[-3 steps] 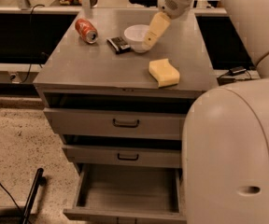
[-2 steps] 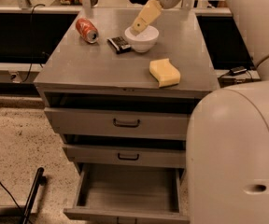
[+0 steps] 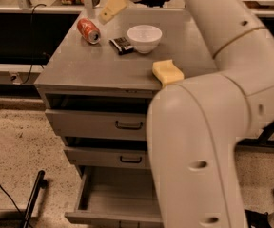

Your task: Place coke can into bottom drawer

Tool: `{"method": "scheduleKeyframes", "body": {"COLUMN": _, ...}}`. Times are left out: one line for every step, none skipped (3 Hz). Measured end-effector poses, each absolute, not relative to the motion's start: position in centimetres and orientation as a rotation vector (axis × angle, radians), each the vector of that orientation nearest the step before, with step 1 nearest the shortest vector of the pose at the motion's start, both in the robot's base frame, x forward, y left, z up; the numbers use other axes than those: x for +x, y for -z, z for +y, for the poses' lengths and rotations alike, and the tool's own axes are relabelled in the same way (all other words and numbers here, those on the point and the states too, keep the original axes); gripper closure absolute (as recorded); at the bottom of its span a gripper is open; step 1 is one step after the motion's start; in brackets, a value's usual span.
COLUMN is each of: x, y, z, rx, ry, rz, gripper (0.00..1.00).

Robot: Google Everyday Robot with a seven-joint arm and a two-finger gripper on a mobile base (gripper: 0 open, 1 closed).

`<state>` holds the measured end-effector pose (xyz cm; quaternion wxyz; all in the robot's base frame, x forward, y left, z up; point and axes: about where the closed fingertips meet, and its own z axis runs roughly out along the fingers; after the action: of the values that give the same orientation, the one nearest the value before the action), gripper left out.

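Red-orange coke can [image 3: 88, 31] with silver end lies on its side at back-left of the grey worktop [image 3: 94, 65], not in any container. Grey metal bottom drawer [image 3: 118, 194] is pulled open; only bare grey floor shows inside, with the right part hidden by the arm. White round bowl [image 3: 144, 37] shows a plain white inside, dark snack packet [image 3: 122, 44] just beside it, yellow sponge [image 3: 168, 71] near the front edge. Cream gripper [image 3: 106, 14] hangs just behind the can, apart from it; can't tell if open or closed. Versus 0.7 s ago: gripper moved from over the bowl leftward to the can; items unmoved.
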<state>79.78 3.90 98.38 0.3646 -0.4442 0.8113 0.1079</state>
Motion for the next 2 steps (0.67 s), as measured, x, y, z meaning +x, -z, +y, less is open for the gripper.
{"method": "scheduleKeyframes", "body": {"x": 81.4, "y": -97.1, "z": 8.9, "rx": -1.119, "ry": -0.304, "rz": 2.116, "gripper": 0.0}}
{"method": "scheduleKeyframes", "body": {"x": 82.4, "y": -95.3, "z": 12.4, "rx": -1.101, "ry": -0.333, "rz": 2.156, "gripper": 0.0}}
